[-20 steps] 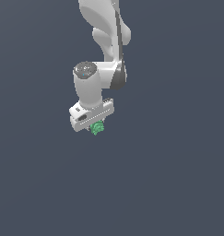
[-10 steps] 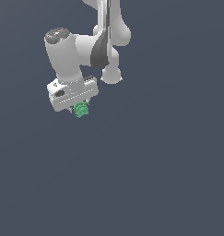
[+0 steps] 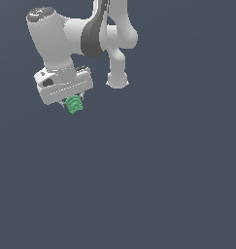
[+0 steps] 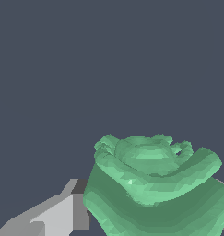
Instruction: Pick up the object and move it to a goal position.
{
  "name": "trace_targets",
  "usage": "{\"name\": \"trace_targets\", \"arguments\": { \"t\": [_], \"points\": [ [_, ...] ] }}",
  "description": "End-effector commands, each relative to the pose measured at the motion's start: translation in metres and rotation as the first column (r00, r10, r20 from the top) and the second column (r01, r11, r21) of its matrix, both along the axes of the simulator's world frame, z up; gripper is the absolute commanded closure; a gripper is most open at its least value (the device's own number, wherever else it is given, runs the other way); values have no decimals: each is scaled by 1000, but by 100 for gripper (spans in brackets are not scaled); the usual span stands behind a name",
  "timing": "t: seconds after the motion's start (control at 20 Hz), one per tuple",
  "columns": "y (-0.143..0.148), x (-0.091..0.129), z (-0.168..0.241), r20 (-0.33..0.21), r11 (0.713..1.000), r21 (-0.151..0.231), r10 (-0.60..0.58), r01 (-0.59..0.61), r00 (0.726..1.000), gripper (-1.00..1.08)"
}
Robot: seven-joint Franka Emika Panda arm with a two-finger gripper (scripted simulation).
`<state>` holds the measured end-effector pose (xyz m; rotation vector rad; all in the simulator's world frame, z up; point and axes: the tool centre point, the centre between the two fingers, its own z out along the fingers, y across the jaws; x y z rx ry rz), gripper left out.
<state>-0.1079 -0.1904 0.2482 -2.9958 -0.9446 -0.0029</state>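
Note:
The object [image 3: 74,104] is a small bright green lumpy, ridged item with darker green folds. In the exterior view it hangs under my white gripper [image 3: 74,102], which is shut on it, high at the exterior view's upper left. In the wrist view the object [image 4: 152,184] fills the lower part of the picture, and one grey finger [image 4: 53,214] shows beside it. The other finger is hidden behind the object. No goal marker shows in either view.
The white arm [image 3: 114,39] with its dark joint reaches in from the top of the exterior view. All else is a plain dark grey-blue background [image 3: 163,170].
My gripper, still holding the green object, has moved up and toward the exterior view's left over the last second, and it looks larger in the picture.

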Motion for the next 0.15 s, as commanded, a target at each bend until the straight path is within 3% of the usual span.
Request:
{"name": "trace_targets", "arguments": {
  "t": [0.0, 0.1],
  "points": [
    [-3, -2, 3, -1, 1000, 0, 1, -1, 1000, 108],
    [-4, -1, 3, -2, 1000, -1, 1, -1, 1000, 108]
  ]
}}
